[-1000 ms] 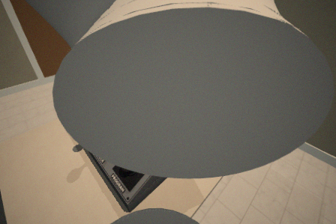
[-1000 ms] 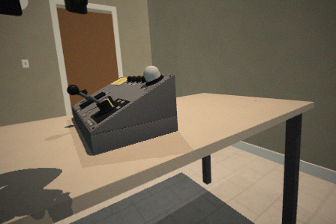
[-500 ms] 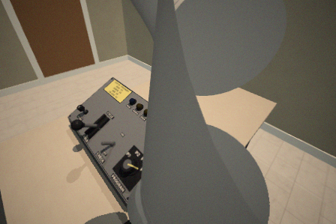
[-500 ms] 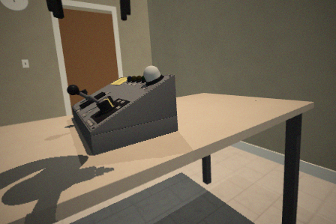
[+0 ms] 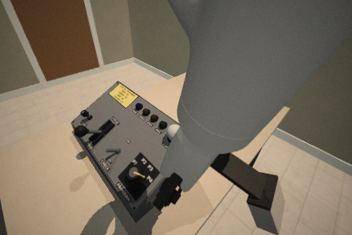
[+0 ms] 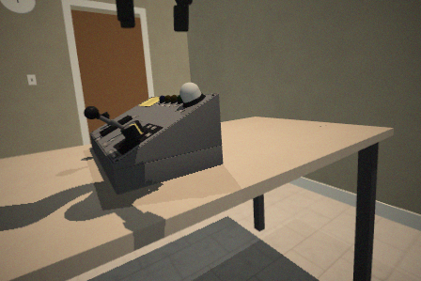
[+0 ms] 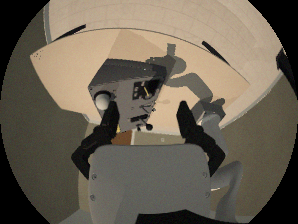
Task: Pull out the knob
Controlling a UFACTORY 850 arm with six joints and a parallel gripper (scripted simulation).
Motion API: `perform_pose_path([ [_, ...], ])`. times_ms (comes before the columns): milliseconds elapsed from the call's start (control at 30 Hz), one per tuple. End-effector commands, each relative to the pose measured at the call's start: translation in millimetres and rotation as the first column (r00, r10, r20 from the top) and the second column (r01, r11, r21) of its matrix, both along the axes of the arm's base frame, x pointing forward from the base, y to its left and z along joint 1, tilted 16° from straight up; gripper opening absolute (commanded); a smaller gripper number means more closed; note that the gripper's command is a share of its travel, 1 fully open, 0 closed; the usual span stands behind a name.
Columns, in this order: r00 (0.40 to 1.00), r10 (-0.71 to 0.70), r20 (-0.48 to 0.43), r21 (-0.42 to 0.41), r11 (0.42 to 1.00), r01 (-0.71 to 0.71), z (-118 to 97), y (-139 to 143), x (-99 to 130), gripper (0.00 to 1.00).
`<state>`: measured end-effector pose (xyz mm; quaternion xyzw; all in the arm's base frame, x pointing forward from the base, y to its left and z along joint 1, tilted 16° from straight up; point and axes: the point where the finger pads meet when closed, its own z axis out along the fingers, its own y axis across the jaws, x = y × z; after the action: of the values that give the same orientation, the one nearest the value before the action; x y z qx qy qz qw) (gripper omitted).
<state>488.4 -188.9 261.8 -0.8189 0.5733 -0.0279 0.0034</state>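
Note:
The grey sloped console (image 5: 122,144) stands on the tan table; it also shows in the exterior view (image 6: 157,139) and the wrist view (image 7: 129,90). A white round knob (image 5: 173,131) sits at the panel's upper right corner, seen too in the exterior view (image 6: 190,92) and the wrist view (image 7: 101,102). The panel labels are too small to read. My gripper (image 6: 153,12) hangs open and empty well above the console, fingers pointing down; the wrist view shows its fingers spread over the panel. My arm hides the console's right edge in the top view.
The panel also holds a black ball lever (image 5: 81,130), a rotary selector with a yellow pointer (image 5: 135,175), a row of coloured buttons (image 5: 149,115), a small grey lever (image 5: 113,151), a toggle (image 5: 84,113) and a yellow label (image 5: 122,94). The table edge lies right of the console.

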Motion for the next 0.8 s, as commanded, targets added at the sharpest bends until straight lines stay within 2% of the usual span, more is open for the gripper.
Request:
perform_pose_path([
  [0, 0.975, 0.22, -0.01, 0.013, 0.975, -0.22, -1, 26, 27, 1.0],
  [33, 0.975, 0.22, -0.01, 0.013, 0.975, -0.22, -1, 26, 27, 1.0],
  [67, 0.941, 0.338, -0.016, 0.012, 0.941, -0.338, -1, 44, 40, 1.0],
  [167, 0.941, 0.338, -0.016, 0.012, 0.941, -0.338, -1, 44, 40, 1.0],
  [200, 0.892, 0.451, -0.021, 0.012, 0.893, -0.451, -2, 62, 52, 1.0],
  [300, 0.892, 0.451, -0.021, 0.012, 0.893, -0.451, -2, 62, 52, 1.0],
  [333, 0.83, 0.557, -0.027, 0.012, 0.83, -0.557, -4, 81, 64, 1.0],
  [433, 0.83, 0.557, -0.027, 0.012, 0.83, -0.557, -4, 81, 64, 1.0],
  [467, 0.754, 0.656, -0.033, 0.014, 0.755, -0.656, -5, 101, 75, 1.0],
  [567, 0.754, 0.656, -0.033, 0.014, 0.755, -0.656, -5, 101, 75, 1.0],
  [600, 0.667, 0.744, -0.038, 0.016, 0.668, -0.744, -6, 122, 85, 1.0],
  [667, 0.667, 0.744, -0.038, 0.016, 0.668, -0.744, -6, 122, 85, 1.0],
  [700, 0.59, 0.806, -0.042, 0.017, 0.591, -0.806, -8, 143, 95, 1.0],
  [767, 0.569, 0.821, -0.042, 0.019, 0.57, -0.821, -8, 143, 95, 1.0],
])
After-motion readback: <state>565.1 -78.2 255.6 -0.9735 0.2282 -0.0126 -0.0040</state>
